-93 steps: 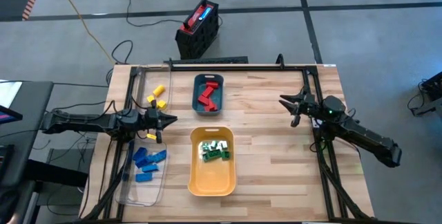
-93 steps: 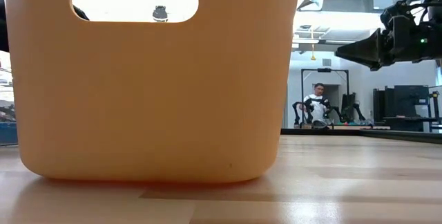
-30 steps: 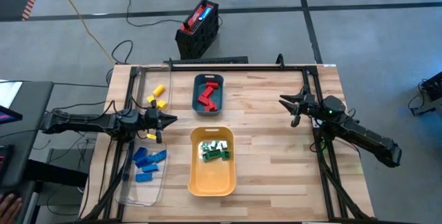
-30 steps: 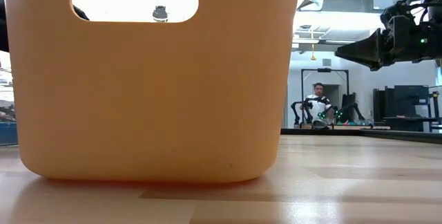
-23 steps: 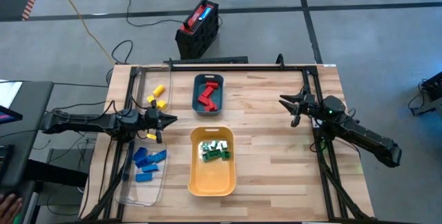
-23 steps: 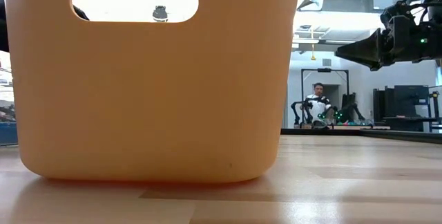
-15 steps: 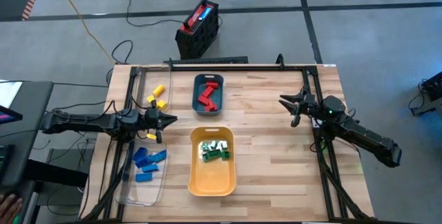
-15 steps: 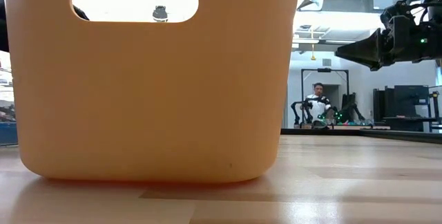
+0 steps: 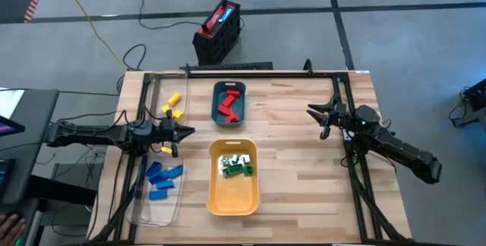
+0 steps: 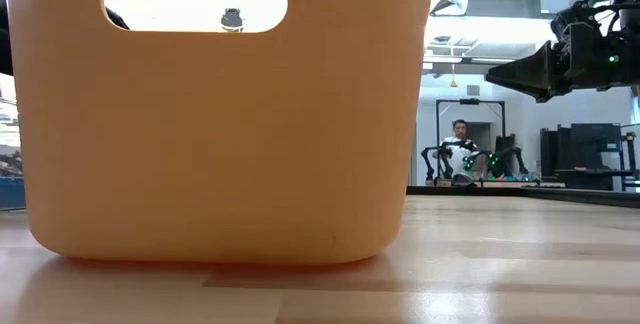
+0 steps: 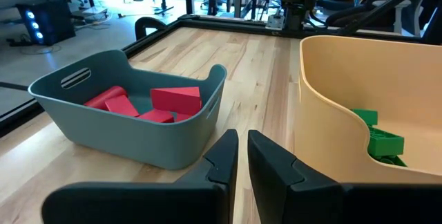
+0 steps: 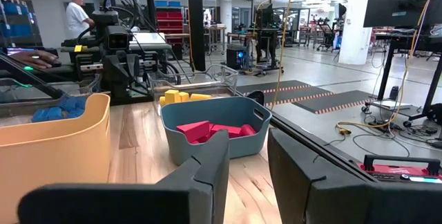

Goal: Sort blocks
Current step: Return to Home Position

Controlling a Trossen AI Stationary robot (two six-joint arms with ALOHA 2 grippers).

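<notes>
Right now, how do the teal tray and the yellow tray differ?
The teal tray holds red blocks; the yellow tray holds green blocks. The teal tray is smaller, the yellow tray longer and taller-walled. The teal tray sits toward the table's far edge, the yellow tray nearer the front. Both stand upright on the wooden table, open-topped, along its middle.
</notes>
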